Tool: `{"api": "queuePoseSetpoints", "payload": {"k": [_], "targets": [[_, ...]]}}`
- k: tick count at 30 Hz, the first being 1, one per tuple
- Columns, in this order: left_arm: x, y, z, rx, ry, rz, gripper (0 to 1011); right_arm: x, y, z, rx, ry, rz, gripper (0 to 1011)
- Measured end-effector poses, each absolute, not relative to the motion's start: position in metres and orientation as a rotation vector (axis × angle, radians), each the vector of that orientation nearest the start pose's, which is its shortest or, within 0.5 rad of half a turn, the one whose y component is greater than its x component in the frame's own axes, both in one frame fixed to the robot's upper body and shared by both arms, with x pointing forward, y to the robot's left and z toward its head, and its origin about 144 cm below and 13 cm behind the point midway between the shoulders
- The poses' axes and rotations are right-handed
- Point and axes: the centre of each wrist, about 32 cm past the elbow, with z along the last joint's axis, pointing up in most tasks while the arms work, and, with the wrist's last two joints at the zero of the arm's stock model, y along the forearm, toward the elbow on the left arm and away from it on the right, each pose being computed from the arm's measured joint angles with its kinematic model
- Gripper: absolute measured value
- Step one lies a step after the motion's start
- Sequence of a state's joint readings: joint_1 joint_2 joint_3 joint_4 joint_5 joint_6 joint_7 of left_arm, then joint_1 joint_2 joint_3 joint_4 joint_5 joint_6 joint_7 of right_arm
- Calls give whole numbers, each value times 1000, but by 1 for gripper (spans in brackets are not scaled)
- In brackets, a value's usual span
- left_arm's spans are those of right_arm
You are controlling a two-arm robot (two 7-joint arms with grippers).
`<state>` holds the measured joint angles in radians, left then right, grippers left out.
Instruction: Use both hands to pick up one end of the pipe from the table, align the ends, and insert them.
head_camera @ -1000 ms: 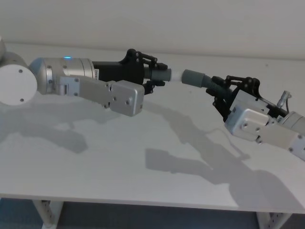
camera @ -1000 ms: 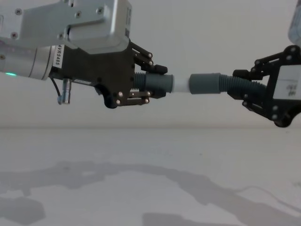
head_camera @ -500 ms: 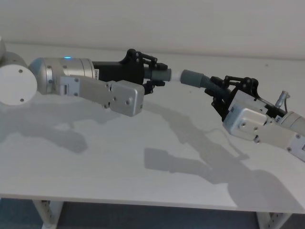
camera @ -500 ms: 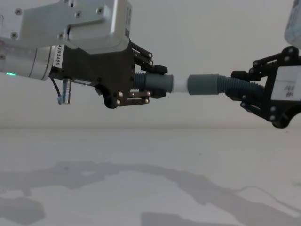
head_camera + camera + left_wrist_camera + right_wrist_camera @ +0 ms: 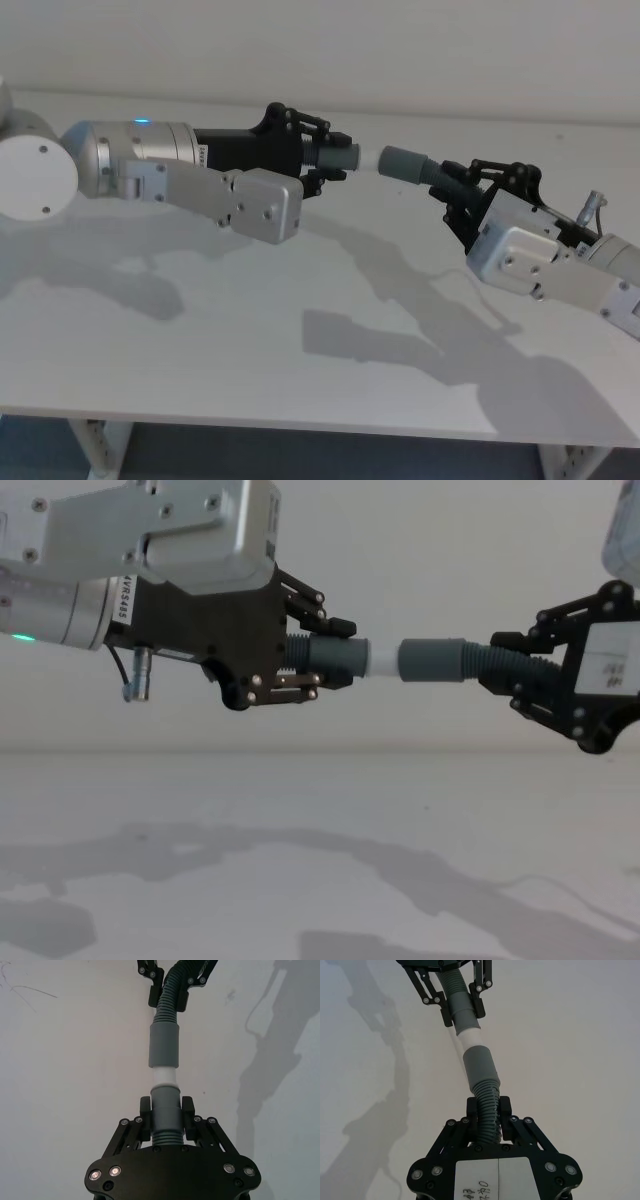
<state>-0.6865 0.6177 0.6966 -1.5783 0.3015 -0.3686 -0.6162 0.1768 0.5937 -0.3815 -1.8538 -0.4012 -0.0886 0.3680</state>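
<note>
Both black jointed hands hang in the air above the plain white matte bench (image 5: pixel 250 340), each gripping one piece of dark-grey ribbed plastic pipe. The left hand (image 5: pixel 330 660), on its silver-grey cylindrical arm with a green ring light, is clamped on the smooth grey cuff (image 5: pixel 335 658) of its piece, from which the narrow white spigot tip (image 5: pixel 383 660) sticks out toward the right. The right hand (image 5: pixel 510 675) is closed on the ribbed part of the other pipe piece (image 5: pixel 480 662), whose wider dark-grey socket cuff (image 5: pixel 432 660) points back at the spigot.

In the left wrist view the socket's mouth meets the white tip, which still shows bare between the two cuffs. In the right wrist view the two pieces sit at a slight angle to each other.

Nothing lies between or beside the ends; below them the bench carries the arms' shadows (image 5: pixel 390 330). A pale wall (image 5: pixel 450 540) stands behind.
</note>
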Motion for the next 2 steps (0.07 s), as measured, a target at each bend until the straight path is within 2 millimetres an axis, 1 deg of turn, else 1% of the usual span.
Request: {"api": "queuePoseSetpoints", "payload": {"k": [2], "targets": [[554, 225, 1321, 510, -1186, 234, 354, 464, -246, 1257, -511, -958, -705, 251]]}}
